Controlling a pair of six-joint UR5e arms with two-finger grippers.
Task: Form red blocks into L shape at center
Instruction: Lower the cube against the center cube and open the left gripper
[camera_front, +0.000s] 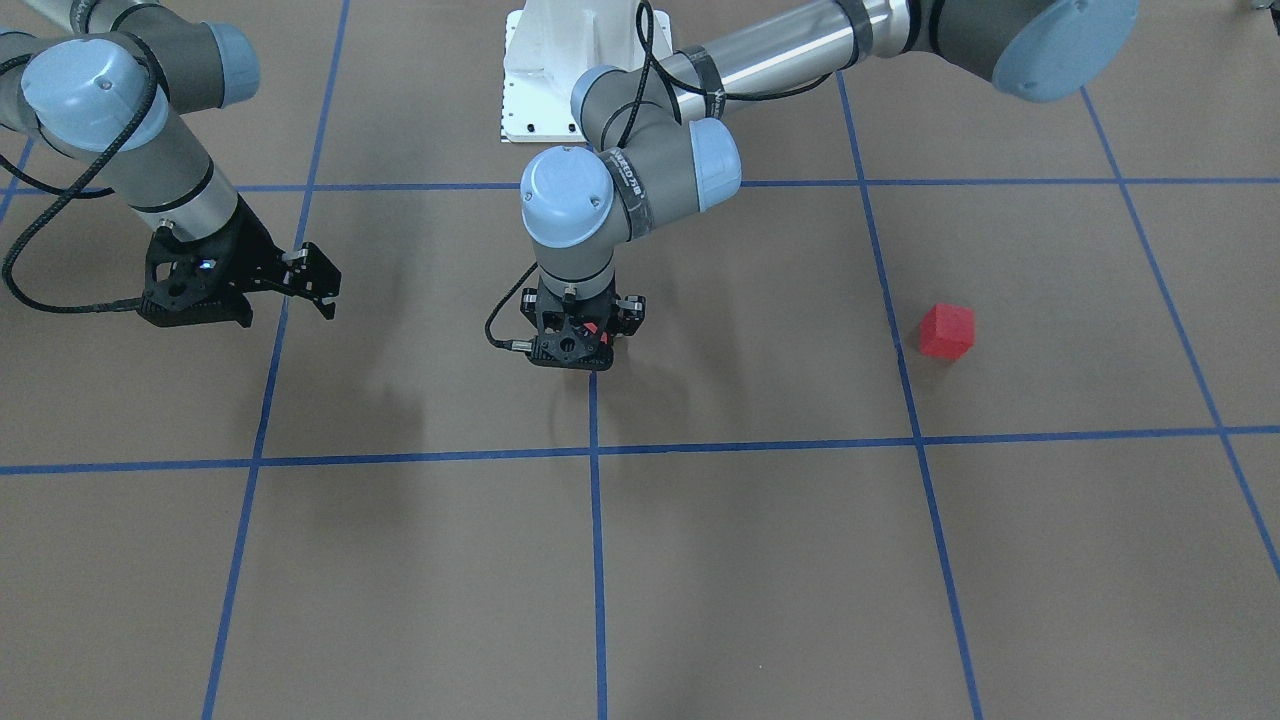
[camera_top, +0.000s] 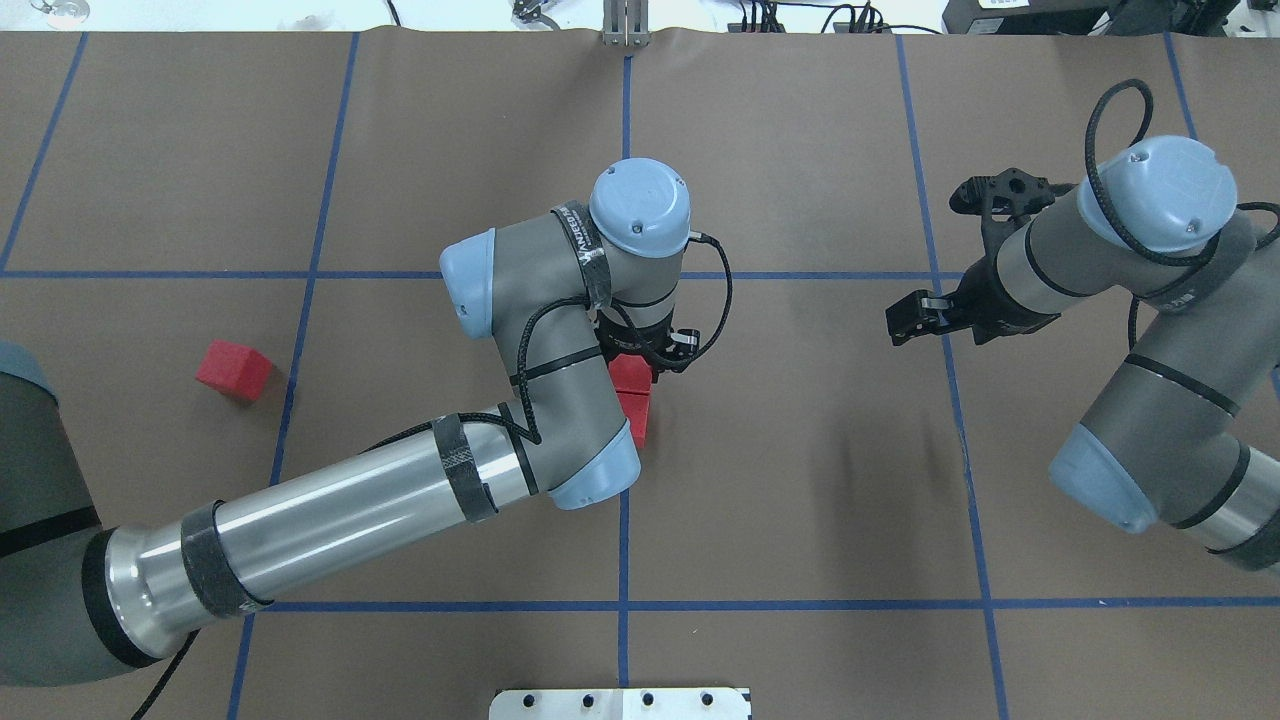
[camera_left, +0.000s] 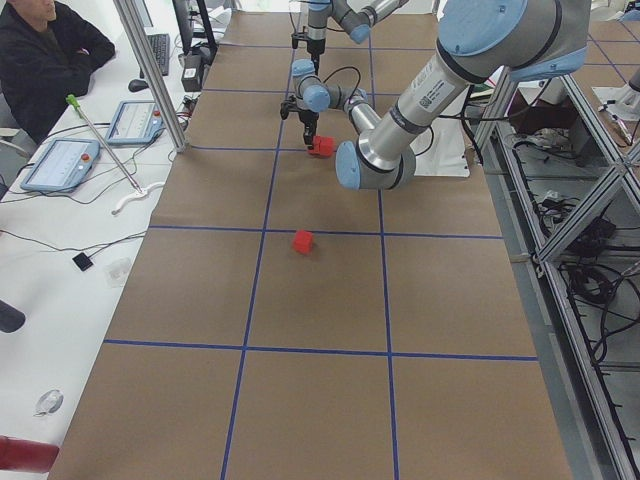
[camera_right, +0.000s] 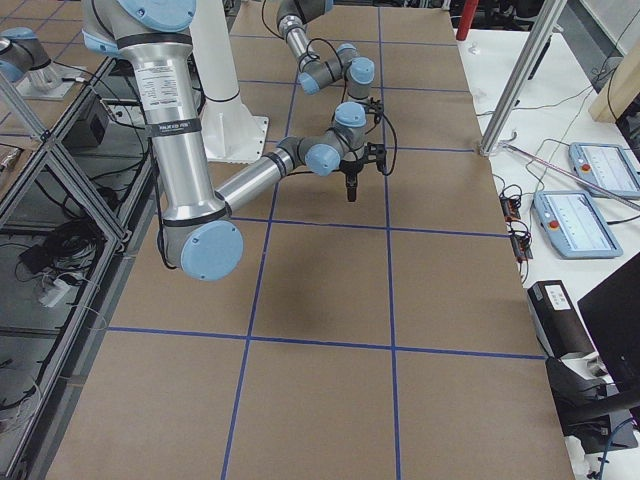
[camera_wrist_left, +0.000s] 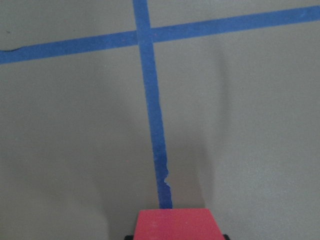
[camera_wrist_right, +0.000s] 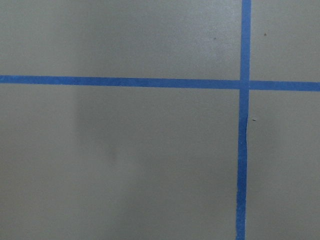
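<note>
Red blocks (camera_front: 946, 331), matte cubes, smooth brown center (camera_top: 700, 480)

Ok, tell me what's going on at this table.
The left gripper is down at the center, apparently shut on a red block. A second red block lies right beside it, partly hidden under the arm. The third red block sits alone, well off to the robot's left. The right gripper hangs open and empty on the robot's right. The L is not yet formed.
</note>
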